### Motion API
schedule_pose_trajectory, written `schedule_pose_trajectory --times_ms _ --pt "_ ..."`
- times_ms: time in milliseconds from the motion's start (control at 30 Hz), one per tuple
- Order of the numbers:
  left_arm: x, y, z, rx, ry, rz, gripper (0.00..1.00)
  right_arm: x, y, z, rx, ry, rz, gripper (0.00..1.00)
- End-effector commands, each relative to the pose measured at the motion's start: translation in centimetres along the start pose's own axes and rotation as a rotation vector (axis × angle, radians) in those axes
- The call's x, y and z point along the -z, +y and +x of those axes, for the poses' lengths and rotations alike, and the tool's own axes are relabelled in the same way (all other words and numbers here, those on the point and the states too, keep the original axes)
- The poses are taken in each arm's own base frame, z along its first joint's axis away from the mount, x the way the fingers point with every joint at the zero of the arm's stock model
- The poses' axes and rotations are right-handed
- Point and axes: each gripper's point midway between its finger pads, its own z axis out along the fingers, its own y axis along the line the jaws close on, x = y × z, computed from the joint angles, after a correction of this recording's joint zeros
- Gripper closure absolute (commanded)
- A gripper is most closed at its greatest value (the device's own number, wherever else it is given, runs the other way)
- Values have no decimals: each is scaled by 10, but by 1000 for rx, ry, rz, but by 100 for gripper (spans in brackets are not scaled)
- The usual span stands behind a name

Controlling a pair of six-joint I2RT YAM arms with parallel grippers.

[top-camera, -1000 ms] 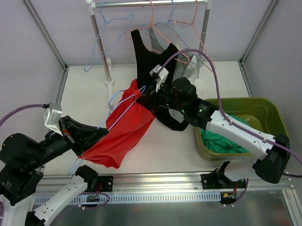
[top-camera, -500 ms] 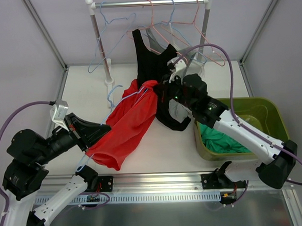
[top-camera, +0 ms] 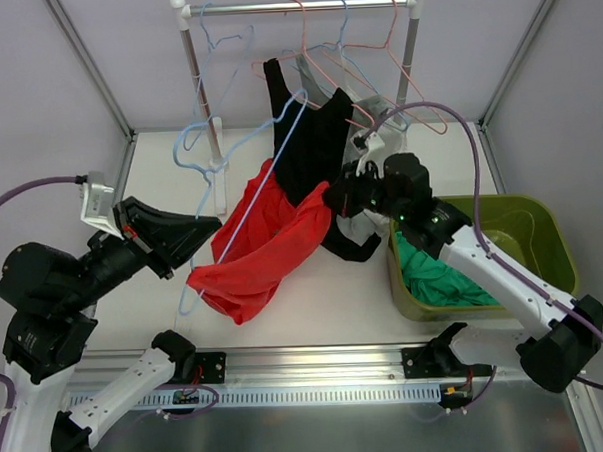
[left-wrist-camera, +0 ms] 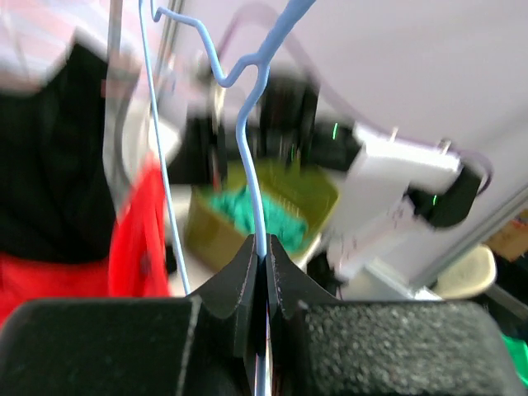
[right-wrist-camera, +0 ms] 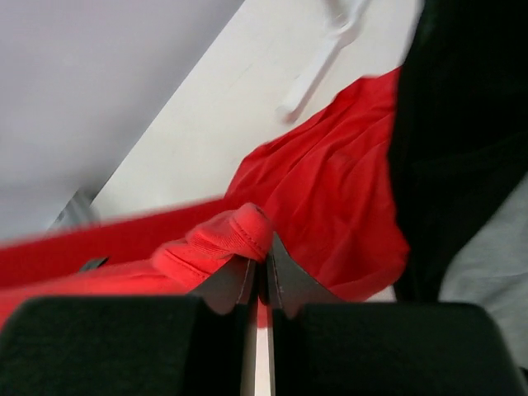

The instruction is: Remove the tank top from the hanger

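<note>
The red tank top (top-camera: pixel 265 245) hangs in a loose fold over the table between my two arms; it fills much of the right wrist view (right-wrist-camera: pixel 330 190). A light blue wire hanger (top-camera: pixel 248 193) runs slanted through and above it, its hook up near the rail's left post. My left gripper (top-camera: pixel 204 230) is shut on the hanger's wire (left-wrist-camera: pixel 260 186), seen pinched between the pads. My right gripper (top-camera: pixel 332 197) is shut on a bunched red strap (right-wrist-camera: pixel 239 235) at the top's upper right.
A clothes rail (top-camera: pixel 297 5) at the back carries several wire hangers and a black garment (top-camera: pixel 308 146). A green bin (top-camera: pixel 537 226) with teal cloth (top-camera: pixel 434 275) stands at the right, under my right arm. The rail's left post (top-camera: pixel 204 100) is close behind the hanger.
My left gripper swung the hanger upward so its hook now points toward the rail. My right gripper pulled the red strap right. The red top has spread and slid down the hanger.
</note>
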Motion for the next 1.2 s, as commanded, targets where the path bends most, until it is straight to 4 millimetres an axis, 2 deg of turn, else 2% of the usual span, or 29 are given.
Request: schedule_pose_trajectory --times_ms 0,100,133,167,200,233,267,300,333,367,400,433,500,567,633,733,800,833,867,900,933,967,1000,1033,1067,1100,1133,1167 --pt "-16 -31 -78 -105 -257 112 100 44 62 11 68 8 -257 100" --pt "-41 -27 -116 -197 -360 103 100 71 61 22 100 6 -238 100" --pt "-46 -25 -128 -230 -405 90 100 93 63 16 119 -41 -231 100" --pt "-54 -25 -144 -279 -473 98 100 105 61 14 146 -57 -218 100" --pt "-59 -21 -153 -351 -515 80 100 117 56 23 148 -24 -193 100" --pt "-60 -16 -164 -380 -566 53 100 139 63 12 169 -71 -200 100" --pt "-68 -14 -176 -453 -623 48 100 151 64 10 201 -87 -199 100" --pt "-72 -14 -180 -487 -643 50 100 162 64 15 204 -66 -199 100" --pt "-74 -14 -187 -511 -674 45 100 183 73 5 224 -113 -222 100" --pt "-86 -6 -187 -546 -680 36 100 193 78 3 240 -125 -242 100" --pt "-85 -12 -197 -576 -744 56 100 203 85 5 245 -123 -276 100" --pt "-97 -4 -196 -596 -750 47 100 219 94 -2 259 -162 -311 100" --pt "-103 -3 -204 -619 -803 52 100 231 103 -4 263 -178 -354 100" --pt "-120 9 -206 -616 -798 21 100 240 110 -6 269 -188 -386 100" --pt "-128 18 -207 -608 -797 -3 100 239 107 -4 263 -175 -370 100" --pt "-142 40 -200 -572 -747 -74 100 226 99 4 249 -130 -340 100" --pt "-137 51 -199 -509 -726 -141 100 212 96 11 233 -86 -337 100" --pt "-142 63 -185 -486 -664 -175 100 205 96 15 209 -65 -349 100" --pt "-134 64 -183 -465 -657 -190 100 196 102 11 208 -82 -386 100" --pt "-131 66 -176 -458 -637 -199 100 175 101 29 160 1 -417 100" --pt "-128 76 -172 -440 -627 -245 100 163 101 34 138 29 -429 100" --pt "-127 87 -157 -408 -570 -281 100 150 103 33 117 31 -441 100" --pt "-126 94 -150 -390 -542 -311 100 126 97 43 91 83 -415 100" --pt "-125 106 -140 -367 -512 -356 100 111 93 51 78 104 -398 100" --pt "-124 116 -126 -332 -466 -391 100 99 92 49 63 90 -383 99" --pt "-123 125 -115 -313 -438 -418 100 74 78 61 38 126 -310 99" --pt "-123 130 -107 -301 -417 -432 100 62 73 67 22 137 -280 94" --pt "-123 136 -100 -289 -397 -453 100 49 69 69 11 132 -258 80"
